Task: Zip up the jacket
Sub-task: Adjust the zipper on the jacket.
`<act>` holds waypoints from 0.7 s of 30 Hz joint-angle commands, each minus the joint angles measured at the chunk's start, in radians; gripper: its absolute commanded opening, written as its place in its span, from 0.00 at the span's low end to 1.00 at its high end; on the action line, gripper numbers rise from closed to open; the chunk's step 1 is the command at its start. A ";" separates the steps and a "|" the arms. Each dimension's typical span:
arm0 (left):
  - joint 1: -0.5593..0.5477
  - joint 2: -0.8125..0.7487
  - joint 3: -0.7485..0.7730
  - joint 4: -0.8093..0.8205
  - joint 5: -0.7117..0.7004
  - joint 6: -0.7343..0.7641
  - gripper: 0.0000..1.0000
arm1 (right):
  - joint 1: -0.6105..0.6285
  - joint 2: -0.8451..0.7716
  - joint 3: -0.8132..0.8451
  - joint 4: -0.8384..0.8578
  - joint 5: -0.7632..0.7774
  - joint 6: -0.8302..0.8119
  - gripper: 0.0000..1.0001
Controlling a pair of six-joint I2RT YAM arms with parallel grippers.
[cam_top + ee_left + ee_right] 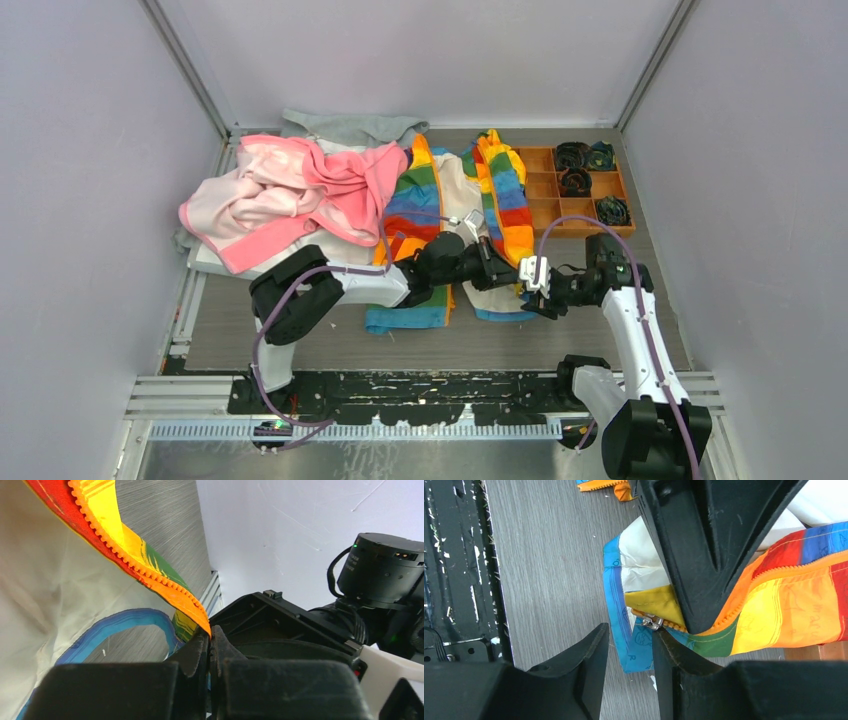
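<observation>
Your left gripper (210,639) pinches the bottom end of the orange zipper tape (150,575) on the jacket (420,200) lying open mid-table, teeth running away from you, and your spread right gripper (630,632) sits just beside the slider (653,623).

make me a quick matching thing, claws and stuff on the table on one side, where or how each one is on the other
1. left claw
2. right claw
3. pink garment
4. tray

a. far right, dark items in its compartments
b. open, next to the zipper slider
c. heaped far left
d. shut on the jacket at its orange zipper edge

Pairs: 1-d, 2-b, 3-c, 4-a
</observation>
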 commanded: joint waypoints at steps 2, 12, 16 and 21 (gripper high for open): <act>0.002 -0.035 0.043 0.097 0.025 -0.043 0.00 | -0.004 -0.021 0.000 0.044 -0.026 0.017 0.39; 0.001 -0.036 0.028 0.110 0.020 -0.041 0.00 | -0.006 -0.031 0.022 0.054 -0.023 0.074 0.20; 0.004 -0.035 0.019 0.110 0.019 -0.034 0.00 | -0.013 -0.032 0.029 0.055 -0.018 0.086 0.16; 0.007 -0.042 0.015 0.098 0.012 -0.023 0.00 | -0.020 -0.035 0.035 0.057 -0.022 0.105 0.17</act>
